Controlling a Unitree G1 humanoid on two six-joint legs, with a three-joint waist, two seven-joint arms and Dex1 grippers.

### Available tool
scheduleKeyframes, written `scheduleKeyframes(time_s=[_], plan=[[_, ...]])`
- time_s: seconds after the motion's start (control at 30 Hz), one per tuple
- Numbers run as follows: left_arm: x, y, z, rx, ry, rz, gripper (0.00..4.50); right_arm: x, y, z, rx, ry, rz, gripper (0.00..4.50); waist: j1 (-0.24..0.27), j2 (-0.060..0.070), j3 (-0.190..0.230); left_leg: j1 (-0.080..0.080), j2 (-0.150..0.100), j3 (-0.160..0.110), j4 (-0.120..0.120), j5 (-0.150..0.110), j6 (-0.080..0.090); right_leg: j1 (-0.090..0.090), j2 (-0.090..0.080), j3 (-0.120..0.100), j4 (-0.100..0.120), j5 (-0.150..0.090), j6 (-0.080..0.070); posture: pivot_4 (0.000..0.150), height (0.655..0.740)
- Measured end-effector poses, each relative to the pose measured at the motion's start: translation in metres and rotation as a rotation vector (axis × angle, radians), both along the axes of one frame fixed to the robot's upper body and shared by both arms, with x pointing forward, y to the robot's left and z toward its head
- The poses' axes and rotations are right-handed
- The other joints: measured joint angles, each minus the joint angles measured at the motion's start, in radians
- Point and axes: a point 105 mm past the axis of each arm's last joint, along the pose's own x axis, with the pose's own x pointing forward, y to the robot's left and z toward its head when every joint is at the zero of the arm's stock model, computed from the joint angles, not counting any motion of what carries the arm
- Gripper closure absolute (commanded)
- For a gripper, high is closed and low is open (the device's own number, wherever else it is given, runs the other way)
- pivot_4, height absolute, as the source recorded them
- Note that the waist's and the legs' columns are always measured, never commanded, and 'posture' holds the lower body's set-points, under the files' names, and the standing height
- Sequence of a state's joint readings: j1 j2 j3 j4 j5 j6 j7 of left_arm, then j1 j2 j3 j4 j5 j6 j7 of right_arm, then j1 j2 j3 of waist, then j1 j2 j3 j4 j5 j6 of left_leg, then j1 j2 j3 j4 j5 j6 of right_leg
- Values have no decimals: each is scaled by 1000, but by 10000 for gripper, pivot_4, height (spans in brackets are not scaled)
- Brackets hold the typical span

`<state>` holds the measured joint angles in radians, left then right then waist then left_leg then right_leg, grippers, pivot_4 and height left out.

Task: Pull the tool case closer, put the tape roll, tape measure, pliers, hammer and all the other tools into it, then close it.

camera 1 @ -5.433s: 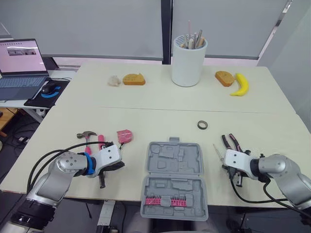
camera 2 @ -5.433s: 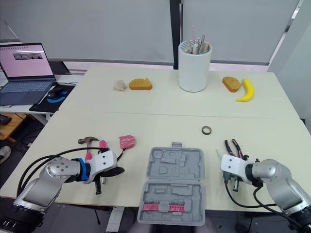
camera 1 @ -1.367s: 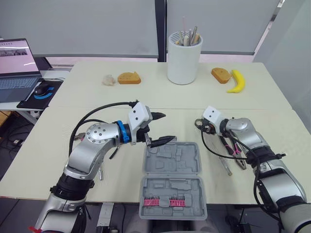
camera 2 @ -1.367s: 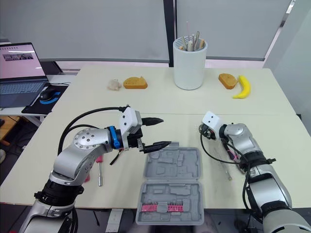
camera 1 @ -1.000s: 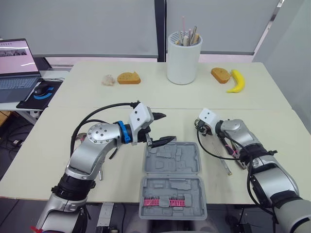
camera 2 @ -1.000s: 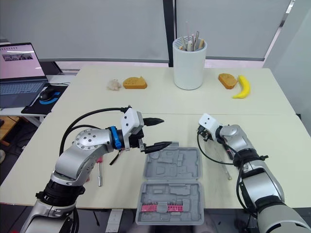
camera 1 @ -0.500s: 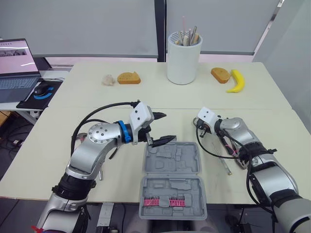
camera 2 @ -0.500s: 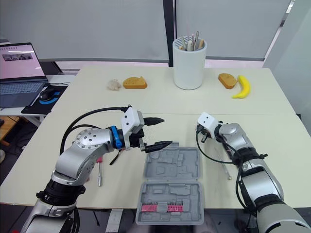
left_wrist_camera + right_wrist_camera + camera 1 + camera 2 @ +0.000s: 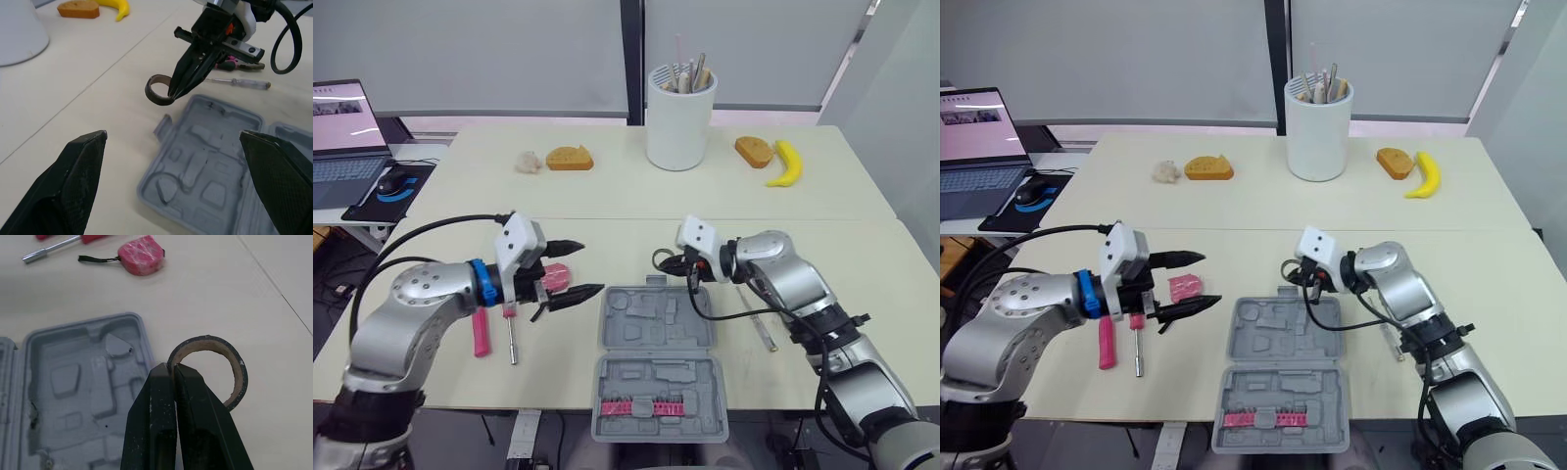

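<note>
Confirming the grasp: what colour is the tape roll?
The tape roll is black outside, tan inside; right wrist view shows it best.

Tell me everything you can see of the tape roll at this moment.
The tape roll is a small, thin-walled ring, black outside with a brownish, cardboard-like inner face. The right gripper holds it, its two fingers shut on one spot of the ring's wall, the rest jutting out past the fingertips. It is just beyond the far rim of the open tool case, near the latch tab. It is held clear of the table.
</note>
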<state>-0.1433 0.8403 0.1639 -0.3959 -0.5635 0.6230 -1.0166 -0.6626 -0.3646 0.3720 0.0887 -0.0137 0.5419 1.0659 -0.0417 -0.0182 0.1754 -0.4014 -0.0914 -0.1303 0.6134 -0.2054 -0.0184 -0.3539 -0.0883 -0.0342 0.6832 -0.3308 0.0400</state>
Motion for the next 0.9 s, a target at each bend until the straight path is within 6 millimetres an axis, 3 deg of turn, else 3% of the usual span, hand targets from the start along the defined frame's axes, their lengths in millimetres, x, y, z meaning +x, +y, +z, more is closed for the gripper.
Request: scheduleKeyframes(time_s=[0.2,0.47,0.9], plan=[[-20,18,-11,41,72,52,0,-14,31,-17,24,53,49,44898,9,0,0,0,0,0,0,0,0,-1,0,0,0,0,0,1500,7400],[-33,20,-15,45,111,55,0,-20,57,-40,28,106,60,44898,10,0,0,0,0,0,-1,0,0,-5,0,0,0,1,-1,1500,7400],[-34,26,-13,71,111,63,0,-15,59,-54,-10,68,33,44898,10,0,0,1,0,0,-1,0,0,-5,0,0,0,1,-1,1500,7400]])
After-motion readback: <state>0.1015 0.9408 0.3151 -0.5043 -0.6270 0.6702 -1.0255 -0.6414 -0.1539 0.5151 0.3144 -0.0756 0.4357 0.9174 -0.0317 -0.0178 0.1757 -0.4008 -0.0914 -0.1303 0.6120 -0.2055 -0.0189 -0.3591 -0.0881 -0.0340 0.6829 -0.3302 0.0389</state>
